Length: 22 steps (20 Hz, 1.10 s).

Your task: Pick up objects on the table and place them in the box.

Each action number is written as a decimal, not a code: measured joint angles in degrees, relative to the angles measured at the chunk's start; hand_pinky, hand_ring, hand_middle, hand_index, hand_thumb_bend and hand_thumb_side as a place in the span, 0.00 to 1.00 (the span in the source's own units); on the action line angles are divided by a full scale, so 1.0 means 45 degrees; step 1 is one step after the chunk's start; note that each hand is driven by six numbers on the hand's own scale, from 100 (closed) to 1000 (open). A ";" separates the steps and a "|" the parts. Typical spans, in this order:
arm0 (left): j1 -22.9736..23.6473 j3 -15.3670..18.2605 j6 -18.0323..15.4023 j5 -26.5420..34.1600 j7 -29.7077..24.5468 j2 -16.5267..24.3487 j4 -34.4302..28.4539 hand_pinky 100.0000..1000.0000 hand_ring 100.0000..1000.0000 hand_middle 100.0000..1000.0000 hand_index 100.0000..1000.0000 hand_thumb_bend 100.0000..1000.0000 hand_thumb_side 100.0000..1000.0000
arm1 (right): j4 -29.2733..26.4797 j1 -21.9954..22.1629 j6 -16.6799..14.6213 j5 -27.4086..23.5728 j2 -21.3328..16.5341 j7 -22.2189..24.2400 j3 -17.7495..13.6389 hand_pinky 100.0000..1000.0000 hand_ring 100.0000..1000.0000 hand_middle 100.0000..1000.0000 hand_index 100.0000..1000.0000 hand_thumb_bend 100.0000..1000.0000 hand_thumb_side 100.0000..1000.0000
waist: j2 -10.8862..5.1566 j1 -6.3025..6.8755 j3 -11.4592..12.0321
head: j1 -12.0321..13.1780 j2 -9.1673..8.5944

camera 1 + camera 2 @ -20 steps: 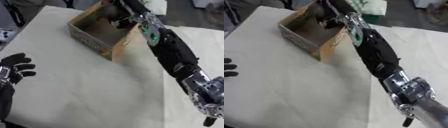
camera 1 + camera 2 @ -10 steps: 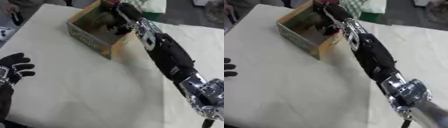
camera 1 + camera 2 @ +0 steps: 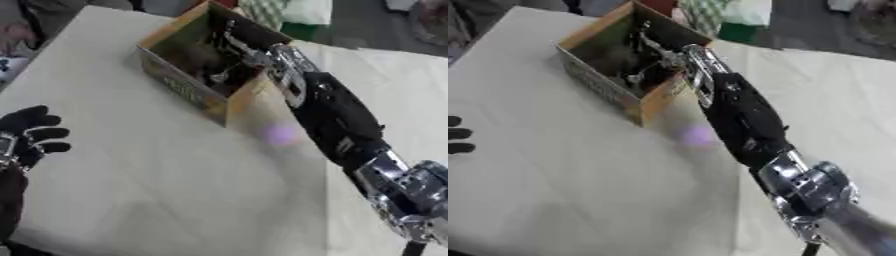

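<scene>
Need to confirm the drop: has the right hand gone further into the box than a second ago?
Yes. The right hand was over the box's near-right rim a second ago; now it reaches deeper, toward the far-left wall, fingers inside the box.

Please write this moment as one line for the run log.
right hand: inside box, fingers not readable | left hand: idle, open, left edge of table | small purple spot: beside box, unidentified
</scene>
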 measured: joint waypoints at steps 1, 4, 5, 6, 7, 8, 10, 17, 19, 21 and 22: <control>0.0000 0.0000 0.0000 0.0000 0.0000 0.0000 0.0000 0.62 0.65 0.62 0.75 0.00 0.72 | -0.0019 0.0000 -0.0031 0.0016 0.0000 0.0025 0.0011 0.84 0.82 0.79 0.85 0.45 0.51 | 0.0000 0.0000 -0.0005 | 0.0000 0.0000; 0.0000 0.0000 -0.0001 0.0000 0.0001 0.0000 0.0000 0.62 0.65 0.62 0.75 0.00 0.72 | -0.0097 0.0000 -0.0157 0.0081 0.0000 0.0064 0.0059 0.93 0.90 0.87 0.91 0.48 0.59 | 0.0000 0.0000 -0.0051 | 0.0000 0.0000; 0.0000 0.0000 -0.0001 0.0000 0.0001 0.0000 0.0001 0.62 0.65 0.62 0.75 0.00 0.72 | -0.0145 0.0000 -0.0193 0.0095 -0.0001 0.0084 0.0061 0.94 0.90 0.87 0.91 0.49 0.60 | 0.0000 0.0000 -0.0064 | 0.0000 0.0000; -0.0001 0.0000 -0.0001 0.0000 0.0001 0.0000 0.0001 0.62 0.65 0.62 0.75 0.00 0.72 | -0.0187 0.0000 -0.0222 0.0098 -0.0001 0.0112 0.0063 0.96 0.91 0.89 0.92 0.50 0.61 | 0.0000 0.0000 -0.0064 | 0.0000 0.0000; -0.0001 0.0000 -0.0001 0.0000 0.0001 0.0000 0.0001 0.62 0.65 0.62 0.75 0.00 0.72 | -0.0221 0.0000 -0.0256 0.0098 -0.0001 0.0149 0.0064 0.97 0.92 0.90 0.93 0.50 0.61 | 0.0000 0.0000 -0.0068 | 0.0000 0.0000; -0.0001 0.0000 -0.0001 0.0000 0.0001 0.0000 0.0001 0.62 0.64 0.62 0.75 0.00 0.71 | -0.0270 0.0000 -0.0297 0.0097 -0.0002 0.0198 0.0065 0.99 0.93 0.91 0.94 0.51 0.62 | 0.0000 0.0000 -0.0081 | 0.0000 0.0000; -0.0001 0.0000 -0.0001 0.0000 0.0001 0.0000 0.0001 0.62 0.64 0.62 0.75 0.00 0.71 | -0.0387 0.0000 -0.0359 0.0031 -0.0003 0.0310 0.0065 0.99 0.93 0.91 0.94 0.52 0.62 | 0.0000 0.0001 -0.0147 | 0.0000 0.0000; 0.0066 0.0012 -0.0036 -0.0004 0.0041 0.0000 0.0012 0.62 0.64 0.62 0.75 0.00 0.71 | -0.1638 0.0084 -0.0170 -0.2084 -0.0328 0.0256 -0.0037 0.85 0.85 0.81 0.90 0.55 0.49 | -0.0098 0.0066 -0.0748 | 0.0081 0.0012; 0.0116 0.0024 -0.0065 -0.0010 0.0072 0.0000 0.0019 0.62 0.64 0.62 0.75 0.00 0.71 | -0.2143 0.0228 0.0132 -0.3594 -0.0565 0.0112 -0.0135 0.77 0.82 0.78 0.88 0.54 0.44 | -0.0173 0.0114 -0.1049 | 0.0163 0.0019; 0.0185 0.0080 -0.0091 -0.0040 0.0105 0.0004 0.0037 0.62 0.64 0.62 0.75 0.00 0.71 | -0.2736 0.0417 0.0554 -0.5423 -0.0827 -0.0015 -0.0233 0.71 0.78 0.75 0.85 0.42 0.42 | -0.0249 0.0198 -0.1417 | 0.0252 0.0029; 0.0225 0.0099 -0.0103 -0.0051 0.0136 0.0007 0.0067 0.62 0.65 0.62 0.75 0.00 0.71 | -0.3070 0.0532 0.0793 -0.6385 -0.0981 -0.0069 -0.0282 0.69 0.77 0.74 0.85 0.36 0.40 | -0.0304 0.0246 -0.1605 | 0.0303 0.0034</control>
